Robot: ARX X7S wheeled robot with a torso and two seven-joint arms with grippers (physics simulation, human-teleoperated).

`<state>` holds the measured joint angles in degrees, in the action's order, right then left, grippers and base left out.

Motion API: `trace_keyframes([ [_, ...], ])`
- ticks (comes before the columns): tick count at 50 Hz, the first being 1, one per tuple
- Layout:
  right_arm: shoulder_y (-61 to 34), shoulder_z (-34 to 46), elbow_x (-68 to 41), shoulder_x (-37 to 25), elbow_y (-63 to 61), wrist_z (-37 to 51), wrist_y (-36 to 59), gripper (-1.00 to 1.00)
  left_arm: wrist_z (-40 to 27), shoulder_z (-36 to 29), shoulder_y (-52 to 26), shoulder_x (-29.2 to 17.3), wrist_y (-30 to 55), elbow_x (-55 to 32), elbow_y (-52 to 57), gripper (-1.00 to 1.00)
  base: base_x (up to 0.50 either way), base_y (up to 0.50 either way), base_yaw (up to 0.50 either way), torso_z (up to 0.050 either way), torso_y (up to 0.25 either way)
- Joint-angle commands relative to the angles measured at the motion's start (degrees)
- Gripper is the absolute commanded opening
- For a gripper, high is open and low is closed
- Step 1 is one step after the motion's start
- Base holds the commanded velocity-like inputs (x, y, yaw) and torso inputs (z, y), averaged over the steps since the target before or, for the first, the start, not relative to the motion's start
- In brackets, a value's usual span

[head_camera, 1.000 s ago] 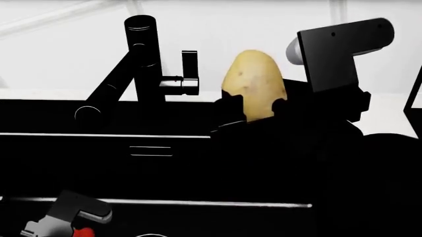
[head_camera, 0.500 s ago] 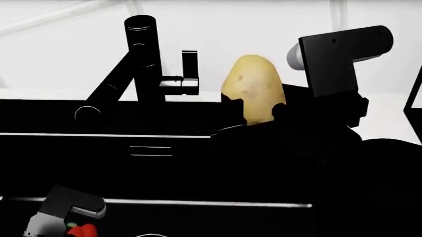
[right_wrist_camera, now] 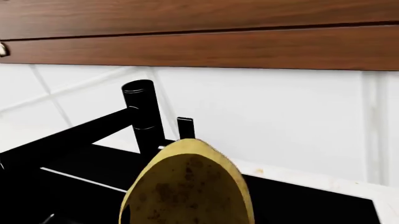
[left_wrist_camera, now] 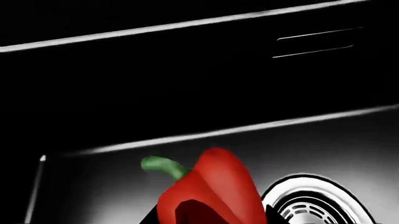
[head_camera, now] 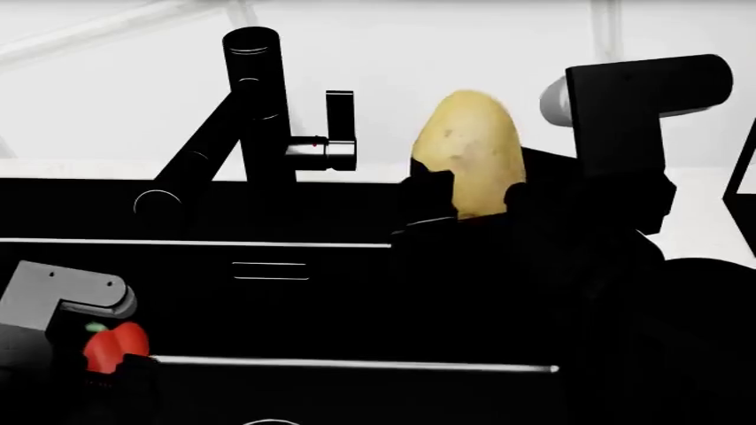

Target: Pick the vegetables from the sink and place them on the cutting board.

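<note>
My right gripper (head_camera: 473, 193) is shut on the tan speckled potato (head_camera: 475, 150) and holds it upright, high above the black sink (head_camera: 354, 301), right of the faucet (head_camera: 254, 115). In the right wrist view the potato (right_wrist_camera: 187, 186) fills the space between the jaws of the right gripper (right_wrist_camera: 187, 215). At the lower left, my left gripper (head_camera: 112, 361) is shut on the red bell pepper (head_camera: 115, 343). The left wrist view shows the bell pepper (left_wrist_camera: 212, 191) with its green stem, held in the left gripper (left_wrist_camera: 206, 217) above the sink floor beside the round drain (left_wrist_camera: 311, 207). The cutting board is out of view.
The black angular faucet (right_wrist_camera: 140, 116) rises behind the basin. A white tiled wall (head_camera: 473, 44) stands at the back, with brown wooden cabinets (right_wrist_camera: 199, 32) above. A white counter strip (head_camera: 697, 212) lies at the right. The sink's far wall carries an overflow slot (left_wrist_camera: 315, 43).
My left gripper has risen from the bottom of the head view, carrying the red pepper up. The right gripper and potato have shifted slightly to the right.
</note>
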<state>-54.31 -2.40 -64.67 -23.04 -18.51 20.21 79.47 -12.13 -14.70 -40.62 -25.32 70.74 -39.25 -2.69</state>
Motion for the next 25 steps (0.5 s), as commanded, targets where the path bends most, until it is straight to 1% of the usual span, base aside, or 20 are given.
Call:
trace_keyframes([
  [1,0.66,-0.42,0.38,-0.68,-0.80,-0.26,-1.64,-1.00,-3.03,4.71,-0.34,-1.67,3.35,-3.56,6.72,-1.00,0.00,0.00,0.00,0.000,0.000],
  [11,1.40,0.71,0.79,-2.08,-2.00,-0.95,-2.48,-1.00,-4.67,9.70,-1.64,-3.69,5.13,-5.98,10.89,-1.00,0.00,0.00,0.00,0.000,0.000],
  [12,1.26,0.05,0.27,-2.04,-2.30,-1.07,-2.78,-1.00,-4.92,11.16,-1.74,-4.15,5.71,-6.81,11.87,-1.00,0.00,0.00,0.00,0.000,0.000],
  [15,1.33,-0.66,0.07,-2.12,-2.49,-1.30,-3.64,-1.00,-6.20,13.08,-2.67,-3.79,7.63,-8.30,13.25,-1.00,0.00,0.00,0.00,0.000,0.000],
  [16,1.70,0.37,0.46,-2.88,-3.19,-3.84,-4.77,-1.00,-6.56,13.86,-2.85,-3.44,8.18,-8.90,13.34,-1.00,0.00,0.00,0.00,0.000,0.000],
  [17,2.31,0.00,1.81,-2.76,-3.35,-2.59,-5.80,-1.00,-7.10,15.25,-2.62,-3.66,9.12,-9.83,14.49,-1.00,0.00,0.00,0.00,0.000,0.000],
  [21,2.86,-0.31,2.46,-3.02,-3.32,-2.47,-6.80,-1.00,-7.63,18.74,-1.91,-4.65,10.17,-12.07,17.46,-1.00,0.00,0.00,0.00,0.000,0.000],
  [25,3.48,-0.60,2.60,-3.24,-3.23,-3.01,-7.73,-1.00,-8.53,19.68,-1.97,-4.61,10.84,-13.03,18.88,-1.00,0.00,0.00,0.00,0.000,0.000],
])
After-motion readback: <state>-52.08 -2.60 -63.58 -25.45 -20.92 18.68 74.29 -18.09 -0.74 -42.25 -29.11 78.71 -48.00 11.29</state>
